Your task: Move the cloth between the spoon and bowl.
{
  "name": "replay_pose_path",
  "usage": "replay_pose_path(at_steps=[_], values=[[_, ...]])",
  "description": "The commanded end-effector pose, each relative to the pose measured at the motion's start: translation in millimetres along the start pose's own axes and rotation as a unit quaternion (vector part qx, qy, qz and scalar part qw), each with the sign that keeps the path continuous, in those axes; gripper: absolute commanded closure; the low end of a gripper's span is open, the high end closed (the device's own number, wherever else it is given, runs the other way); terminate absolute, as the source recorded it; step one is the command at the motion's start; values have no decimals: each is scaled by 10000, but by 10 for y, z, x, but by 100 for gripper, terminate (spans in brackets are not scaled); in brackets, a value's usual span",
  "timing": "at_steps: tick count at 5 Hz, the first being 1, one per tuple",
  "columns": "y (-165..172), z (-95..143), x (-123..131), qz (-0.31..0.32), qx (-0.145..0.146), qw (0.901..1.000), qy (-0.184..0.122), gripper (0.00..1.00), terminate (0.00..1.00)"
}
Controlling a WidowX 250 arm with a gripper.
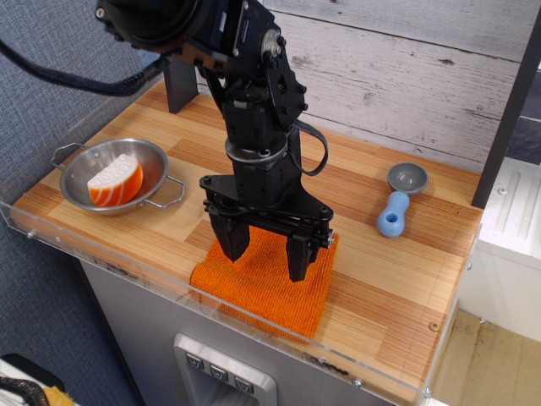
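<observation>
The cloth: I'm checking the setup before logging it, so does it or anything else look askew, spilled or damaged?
Nothing stands out. The cloth lies flat near the table's front edge, between bowl and spoon, with the open gripper over it. The wedge sits inside the bowl.
</observation>
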State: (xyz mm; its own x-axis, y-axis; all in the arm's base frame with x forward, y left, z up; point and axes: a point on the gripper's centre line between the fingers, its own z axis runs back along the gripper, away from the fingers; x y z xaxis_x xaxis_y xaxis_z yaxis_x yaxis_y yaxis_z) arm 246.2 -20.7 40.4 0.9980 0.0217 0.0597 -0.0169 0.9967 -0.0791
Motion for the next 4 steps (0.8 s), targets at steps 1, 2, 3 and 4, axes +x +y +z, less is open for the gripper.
replay_pose_path(at_steps=[1, 2, 3, 4], values=[[-20, -259, -26, -113, 45, 9998, -145, 0, 0], [-51, -417, 3, -254, 31, 9997, -26, 0, 0], [-13, -584, 53, -182, -24, 9998, 37, 0, 0], [41, -748, 101, -168, 18, 9998, 77, 0, 0]])
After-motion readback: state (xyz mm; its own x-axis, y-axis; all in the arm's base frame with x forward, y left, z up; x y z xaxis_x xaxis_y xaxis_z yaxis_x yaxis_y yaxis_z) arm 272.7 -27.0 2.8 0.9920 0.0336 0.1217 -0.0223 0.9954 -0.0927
